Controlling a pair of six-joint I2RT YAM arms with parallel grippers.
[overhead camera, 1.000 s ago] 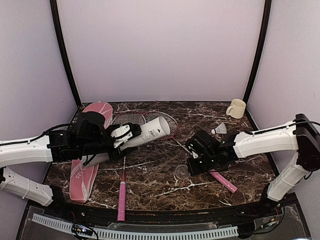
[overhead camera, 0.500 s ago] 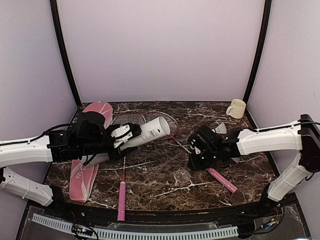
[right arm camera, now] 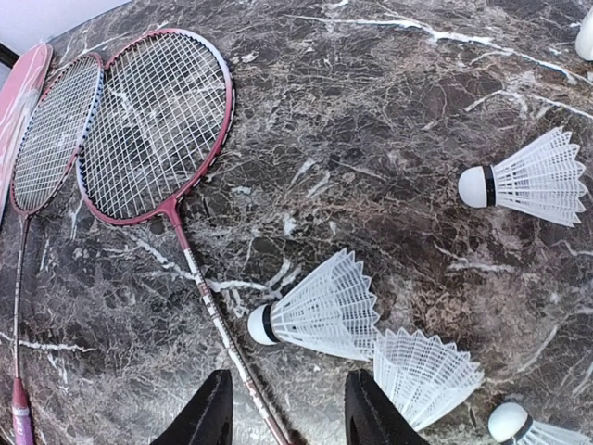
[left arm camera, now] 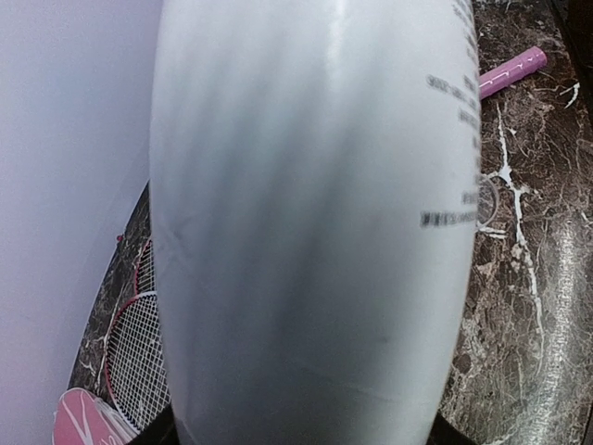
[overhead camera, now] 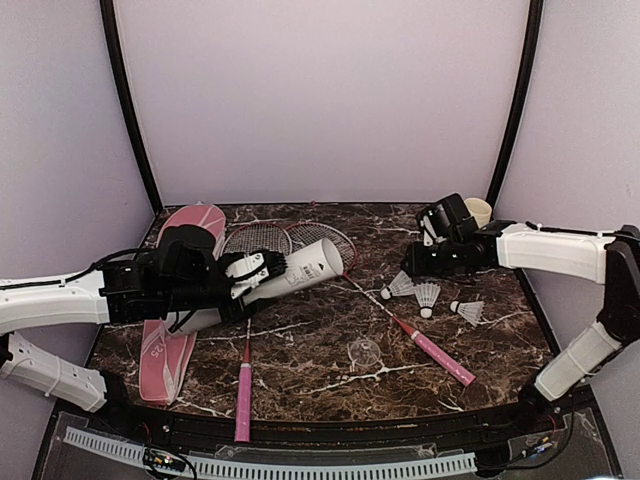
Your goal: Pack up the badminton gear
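My left gripper (overhead camera: 262,272) is shut on the white tube (overhead camera: 308,264), holding it tilted above the table with its open end toward the right. The tube fills the left wrist view (left arm camera: 315,232). My right gripper (overhead camera: 413,266) is open and empty, just above the table. In its wrist view (right arm camera: 289,413) a shuttlecock (right arm camera: 320,308) lies just ahead, a second one (right arm camera: 426,375) beside it. Two more shuttlecocks (right arm camera: 533,181) (right arm camera: 519,426) lie apart. Two red-rimmed racquet heads (overhead camera: 258,238) (overhead camera: 335,236) lie at the back; their pink handles (overhead camera: 243,400) (overhead camera: 442,360) point forward. The pink cover (overhead camera: 168,345) lies at the left.
A cream mug (overhead camera: 476,213) stands at the back right corner, partly behind my right arm. A clear round lid (overhead camera: 365,350) lies on the marble table (overhead camera: 320,390) near the front middle. Lilac walls close in the left, back and right.
My right arm has moved from the middle of the table to the back right, toward the mug, uncovering three shuttlecocks. My left arm and the tube have barely moved.
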